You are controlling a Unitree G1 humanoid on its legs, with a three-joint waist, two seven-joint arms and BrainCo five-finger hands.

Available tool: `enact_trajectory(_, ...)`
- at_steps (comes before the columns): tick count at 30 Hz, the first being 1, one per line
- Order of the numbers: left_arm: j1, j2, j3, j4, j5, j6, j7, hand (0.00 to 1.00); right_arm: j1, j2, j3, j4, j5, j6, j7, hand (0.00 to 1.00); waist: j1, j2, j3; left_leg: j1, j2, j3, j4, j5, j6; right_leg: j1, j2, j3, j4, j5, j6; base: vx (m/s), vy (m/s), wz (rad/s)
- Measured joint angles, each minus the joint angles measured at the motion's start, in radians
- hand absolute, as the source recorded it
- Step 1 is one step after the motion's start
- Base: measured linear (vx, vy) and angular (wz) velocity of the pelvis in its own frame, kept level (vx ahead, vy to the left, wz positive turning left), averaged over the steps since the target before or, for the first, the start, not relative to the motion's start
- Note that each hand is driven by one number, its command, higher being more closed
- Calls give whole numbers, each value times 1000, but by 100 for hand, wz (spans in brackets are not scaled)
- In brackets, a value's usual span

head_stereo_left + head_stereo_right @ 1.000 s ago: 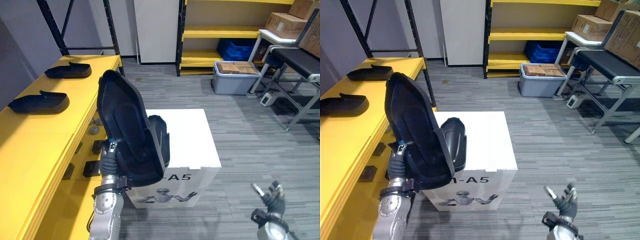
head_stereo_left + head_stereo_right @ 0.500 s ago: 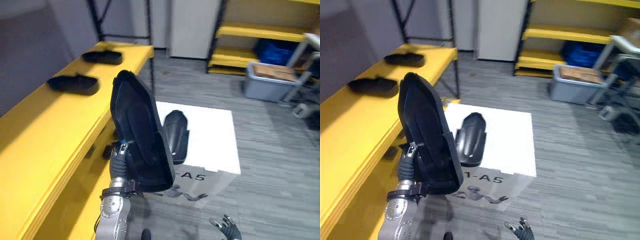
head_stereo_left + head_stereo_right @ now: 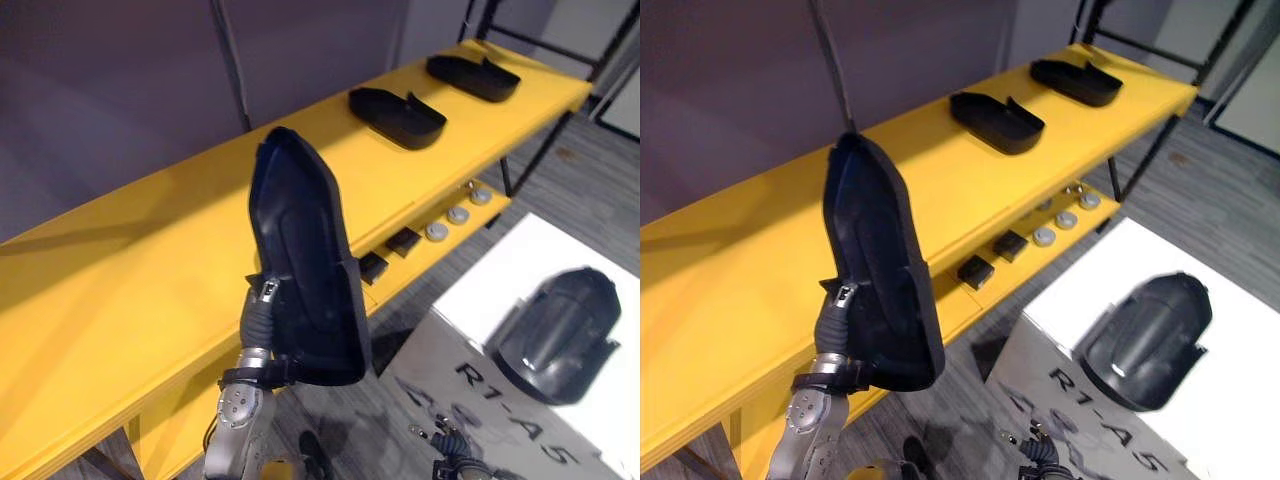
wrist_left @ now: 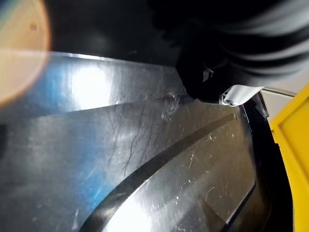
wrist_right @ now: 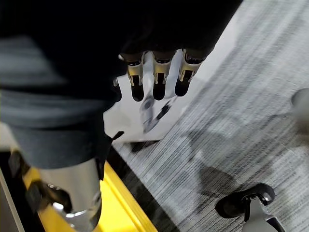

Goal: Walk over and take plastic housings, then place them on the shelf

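**Housing in hand, facing the shelf: the placing step looks about to begin**

Nearest, the right hand (image 5: 154, 72) hangs low over the floor, fingers straight and empty. The left hand (image 3: 258, 318) carries a black plastic housing (image 3: 305, 260) upright, but its fingers are hidden behind the shell, so the grip itself cannot be told. To the right, a second housing (image 3: 555, 335) lies on the white box (image 3: 530, 245), not yet taken. Beyond is the yellow shelf (image 3: 130, 270), bare just behind the held piece, with a nearer shelf housing (image 3: 395, 110) and a far shelf housing (image 3: 472, 75) farther along. The next move, as I judge it, is to reach over the shelf edge and tip the shell flat — setting it down apart from those two.
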Motion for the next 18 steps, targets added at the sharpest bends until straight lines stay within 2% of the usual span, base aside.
enact_trajectory(2,-36,2,3,20,18,0,12,100,2,-1,19,0,-1,1,2,0,-7,3,2,67,-18,-63,-40,4,4,-91,91,203,19,-86,17,247,45,92)
enact_trajectory(5,-73,1,-14,32,34,-2,30,100,16,1,36,-20,-1,0,3,0,-10,1,0,101,-48,-148,-38,1,-4,-178,162,345,-60,-107,36,220,-80,108)
enact_trajectory(6,-81,0,-31,33,40,-4,36,100,23,9,36,-33,-1,0,3,0,-9,-2,-3,110,-62,-200,-32,-2,-9,-206,193,415,-139,-105,42,180,-136,112)
enact_trajectory(7,-81,-1,-35,33,40,-4,37,100,27,13,36,-38,0,0,2,0,-8,-5,-5,110,-66,-207,-29,-4,-12,-207,194,423,-158,-102,40,175,-172,117)
enact_trajectory(8,-80,-2,-46,32,41,-7,41,100,47,36,36,-60,0,0,2,0,7,-28,-18,111,-85,-228,-15,-15,-30,-214,183,432,-241,-43,30,109,-130,75)
enact_trajectory(9,-80,-5,-47,34,47,-8,51,100,53,57,38,-64,-1,0,3,0,20,-48,-22,117,-95,-231,0,-28,-47,-210,169,428,-266,2,56,224,-295,85)
enact_trajectory(10,-66,-27,-49,33,59,-6,60,100,59,60,38,-83,-6,1,4,0,25,-33,-35,109,-72,-245,32,-54,-80,-176,182,401,-297,2,54,175,-256,46)
enact_trajectory(12,-61,-55,-57,32,60,-10,61,100,66,60,57,-104,-9,1,4,0,52,-20,-56,110,-26,-241,45,-83,-103,-136,225,390,-366,17,32,127,-205,4)
enact_trajectory(15,-62,-68,-65,35,62,-10,61,100,81,68,77,-106,-14,1,4,0,53,-23,-79,132,2,-240,17,-79,-106,-94,256,385,-428,38,14,120,-151,-9)
enact_trajectory(18,-64,-68,-79,55,69,-9,67,100,107,66,84,-125,-19,1,4,0,53,-25,-90,156,2,-239,-15,-68,-121,-71,261,388,-467,46,14,92,-41,-4)
